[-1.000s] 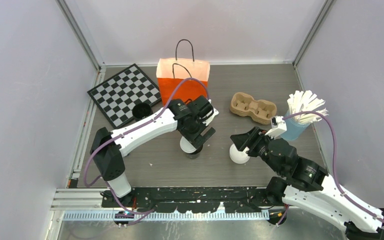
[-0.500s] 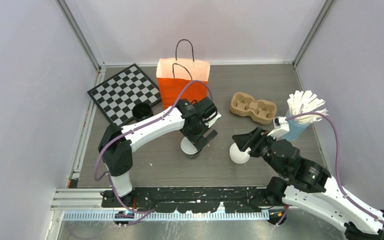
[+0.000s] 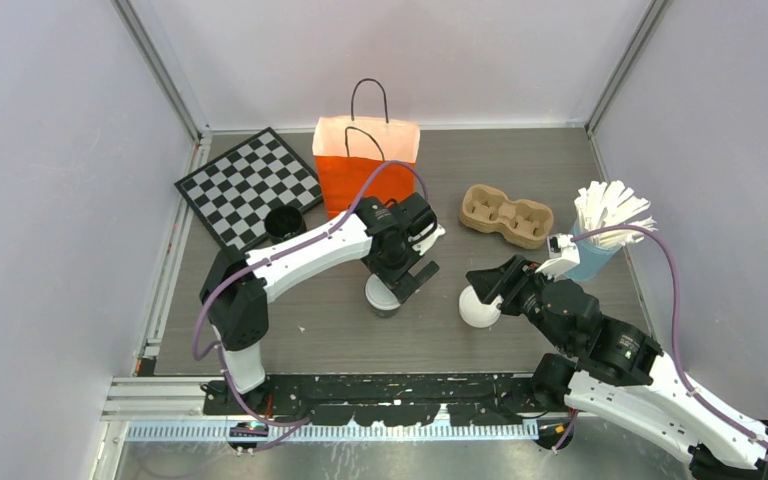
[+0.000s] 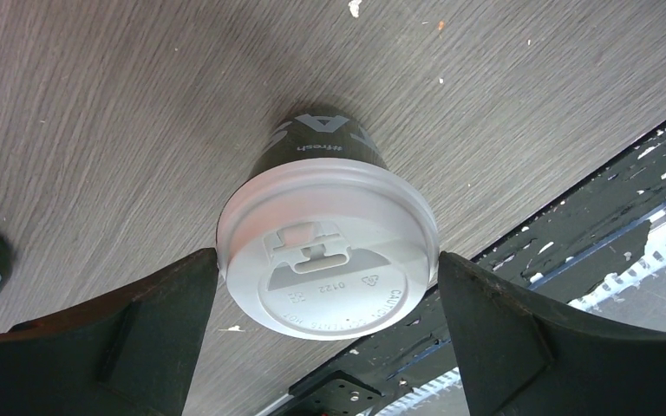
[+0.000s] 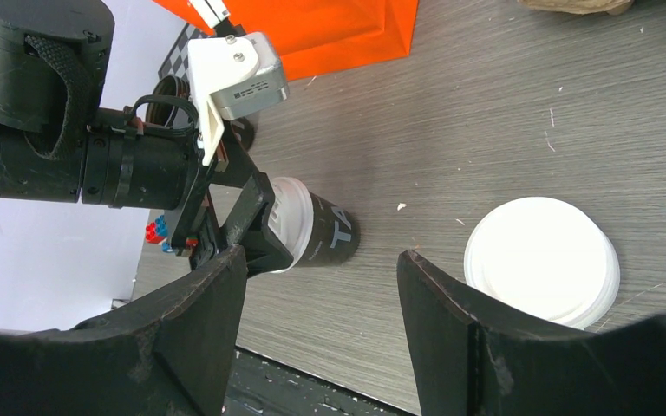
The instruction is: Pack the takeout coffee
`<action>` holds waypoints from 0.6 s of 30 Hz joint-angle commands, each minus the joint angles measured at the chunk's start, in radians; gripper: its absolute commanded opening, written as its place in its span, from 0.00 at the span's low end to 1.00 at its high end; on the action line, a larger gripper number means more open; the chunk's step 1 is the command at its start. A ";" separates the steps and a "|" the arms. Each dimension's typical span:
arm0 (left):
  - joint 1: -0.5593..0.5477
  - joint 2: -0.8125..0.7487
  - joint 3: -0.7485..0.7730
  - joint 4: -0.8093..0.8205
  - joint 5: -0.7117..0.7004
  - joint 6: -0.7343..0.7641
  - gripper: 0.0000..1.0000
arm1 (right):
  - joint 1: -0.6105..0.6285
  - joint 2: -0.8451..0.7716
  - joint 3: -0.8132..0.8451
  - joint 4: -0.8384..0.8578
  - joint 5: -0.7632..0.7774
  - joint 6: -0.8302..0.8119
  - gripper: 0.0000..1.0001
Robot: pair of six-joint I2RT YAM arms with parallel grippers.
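The takeout coffee (image 4: 328, 251), a dark cup with a white sip lid, stands on the table in front of the orange bag (image 3: 365, 160). My left gripper (image 4: 328, 260) is over it, open. Its fingers (image 4: 165, 321) stand one on each side of the lid rim with hairline gaps. The top view shows the same cup (image 3: 384, 297) under the left gripper (image 3: 392, 288). My right gripper (image 5: 321, 260) hangs open and empty over bare table. The cup (image 5: 325, 232) lies ahead of it and a loose white disc (image 5: 542, 273) is just right of its right finger.
A black lidless cup (image 3: 282, 222) sits by the chessboard (image 3: 248, 185) at the back left. A cardboard cup carrier (image 3: 507, 215) and a blue cup of white stirrers (image 3: 600, 235) stand at the right. The white disc (image 3: 478, 308) lies under the right gripper (image 3: 487, 285).
The left jaws have widened around the cup's lid, and the left arm has shifted slightly to the right. The cup has stayed where it stands. The right arm has barely moved.
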State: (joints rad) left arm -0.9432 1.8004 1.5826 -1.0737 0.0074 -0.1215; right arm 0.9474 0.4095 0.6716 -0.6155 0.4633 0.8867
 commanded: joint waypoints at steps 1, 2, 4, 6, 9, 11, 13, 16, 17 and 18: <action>-0.005 -0.017 0.026 -0.002 0.018 0.014 1.00 | 0.002 -0.019 0.030 0.019 0.035 -0.017 0.68; -0.005 -0.021 0.025 -0.001 0.020 0.013 1.00 | 0.003 -0.019 0.031 0.019 0.034 -0.016 0.69; -0.005 -0.027 0.025 0.000 0.019 0.012 1.00 | 0.003 -0.017 0.031 0.019 0.030 -0.017 0.68; -0.005 -0.027 0.029 -0.006 0.009 0.011 1.00 | 0.003 -0.017 0.029 0.018 0.026 -0.015 0.68; -0.005 -0.027 0.033 -0.018 0.000 0.012 1.00 | 0.003 -0.020 0.030 0.017 0.025 -0.015 0.69; -0.005 -0.029 0.036 -0.023 -0.001 0.013 1.00 | 0.003 -0.021 0.030 0.018 0.024 -0.014 0.68; -0.005 -0.032 0.038 -0.024 0.000 0.013 1.00 | 0.004 -0.022 0.029 0.017 0.023 -0.014 0.68; -0.005 -0.035 0.051 -0.031 -0.040 0.013 1.00 | 0.003 -0.017 0.031 0.021 0.015 -0.018 0.69; -0.004 -0.035 0.057 -0.036 -0.045 0.014 1.00 | 0.003 -0.012 0.032 0.023 0.011 -0.019 0.69; -0.005 -0.033 0.062 -0.038 -0.047 0.014 1.00 | 0.003 -0.008 0.034 0.024 0.008 -0.021 0.69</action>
State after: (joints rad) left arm -0.9432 1.8004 1.5909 -1.0843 -0.0078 -0.1215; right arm 0.9474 0.3969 0.6716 -0.6209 0.4671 0.8845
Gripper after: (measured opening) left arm 0.996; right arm 0.687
